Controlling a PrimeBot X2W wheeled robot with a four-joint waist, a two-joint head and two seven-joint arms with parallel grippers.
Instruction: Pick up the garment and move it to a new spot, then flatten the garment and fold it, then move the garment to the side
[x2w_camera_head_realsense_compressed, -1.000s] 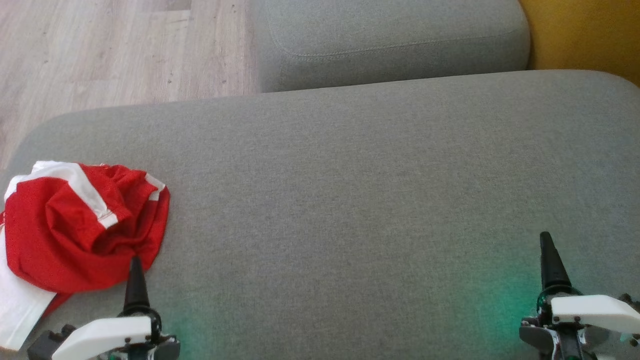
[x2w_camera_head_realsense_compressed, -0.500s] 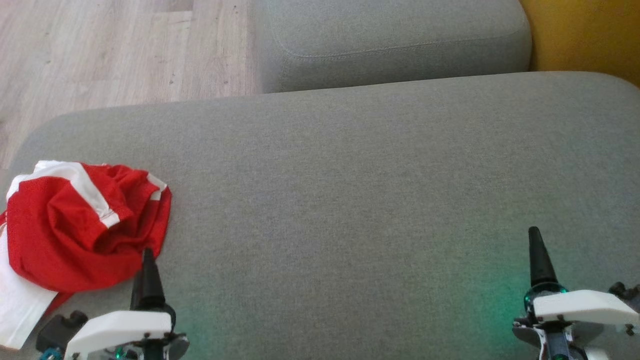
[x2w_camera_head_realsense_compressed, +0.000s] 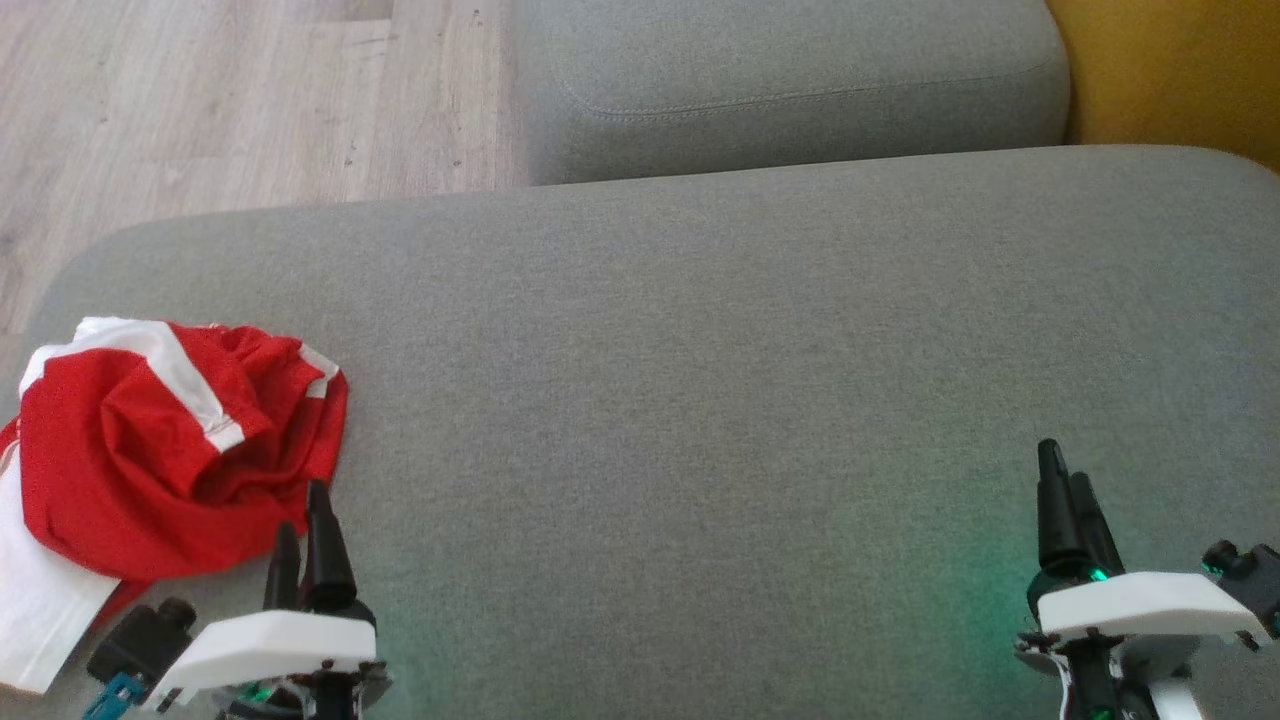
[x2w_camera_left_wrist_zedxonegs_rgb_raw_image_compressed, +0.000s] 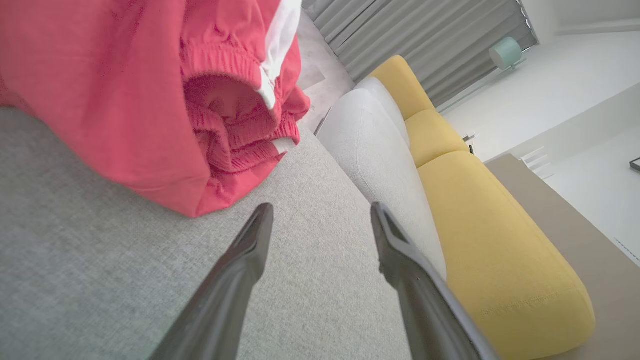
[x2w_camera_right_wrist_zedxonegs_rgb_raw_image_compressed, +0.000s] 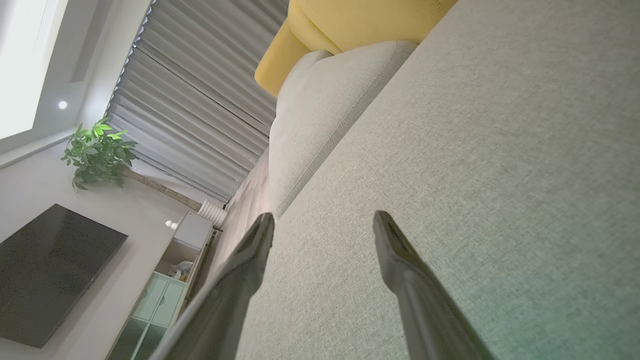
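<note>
The garment (x2w_camera_head_realsense_compressed: 150, 440) is a red piece with white stripes and an elastic waistband, crumpled in a heap at the left end of the grey cushion (x2w_camera_head_realsense_compressed: 700, 380). Seen from the left wrist, the garment (x2w_camera_left_wrist_zedxonegs_rgb_raw_image_compressed: 125, 90) lies just past the fingertips, apart from them. My left gripper (x2w_camera_head_realsense_compressed: 303, 510) hovers at the heap's near right edge, open and holding nothing; its gap (x2w_camera_left_wrist_zedxonegs_rgb_raw_image_compressed: 320, 210) frames bare cushion. Over bare cushion at the lower right, my right gripper (x2w_camera_head_realsense_compressed: 1063, 470) is open and empty, and its gap (x2w_camera_right_wrist_zedxonegs_rgb_raw_image_compressed: 322, 217) shows plain fabric too.
A second grey cushion (x2w_camera_head_realsense_compressed: 790, 80) lies beyond the big one, with a yellow cushion (x2w_camera_head_realsense_compressed: 1170, 70) at the far right. Wood floor (x2w_camera_head_realsense_compressed: 200, 100) runs past the cushion's far left edge. White cloth (x2w_camera_head_realsense_compressed: 40, 610) hangs over the left edge under the red heap.
My left gripper has barely shifted at the heap's near edge but has turned so both fingers show. The right gripper has crept forward and left. The garment has not moved.
</note>
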